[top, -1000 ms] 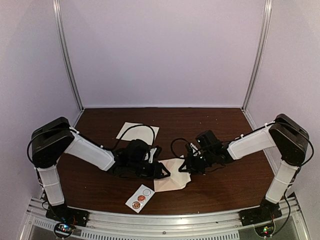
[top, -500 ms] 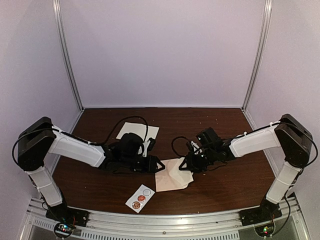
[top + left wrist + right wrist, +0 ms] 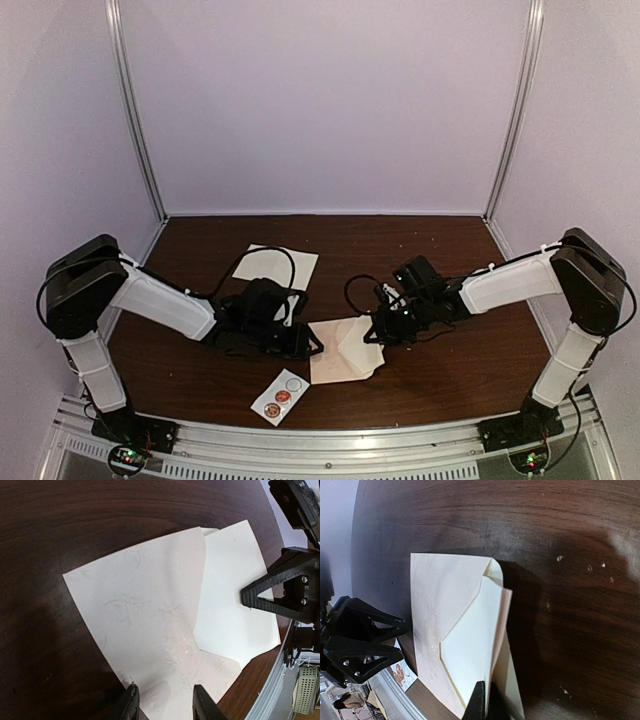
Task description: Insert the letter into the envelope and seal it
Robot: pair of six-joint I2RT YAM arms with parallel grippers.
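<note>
**Item 1. Envelope** point(image 3: 342, 352). Pale pinkish-cream paper, lying on the dark wooden table point(image 3: 450, 385) toward its front edge, between the tips of the two arms. The faintly patterned body is resting flat. The smoother, paler pointed flap point(image 3: 470, 640) is lying folded over the body with its point toward the middle. The side nearest the right arm is lifting off the wood and throwing a shadow there.

**Item 2. Left gripper** point(image 3: 165, 702). Reaching in low from the left and sitting at the envelope's left edge. Its jaws are standing apart, with the paper showing flat in the gap between them. I am seeing no pinch on anything.

**Item 3. Right gripper** point(image 3: 484, 700). Coming in low from the right, on the flap's side. Its jaws are clenched together and are nipping the raised edge of the envelope by the flap.

**Item 4. Sticker strip** point(image 3: 280, 397). Small and white, lying just beside the envelope's near left corner, close to the table's front edge. It is carrying three round stickers, two reddish and one pale. I cannot tell whether it is touching the envelope.

**Item 5. Cream sheet** point(image 3: 262, 262). Lying flat farther back on the table, behind the left arm and well apart from the envelope. The arm's black cable is crossing part of it.
</note>
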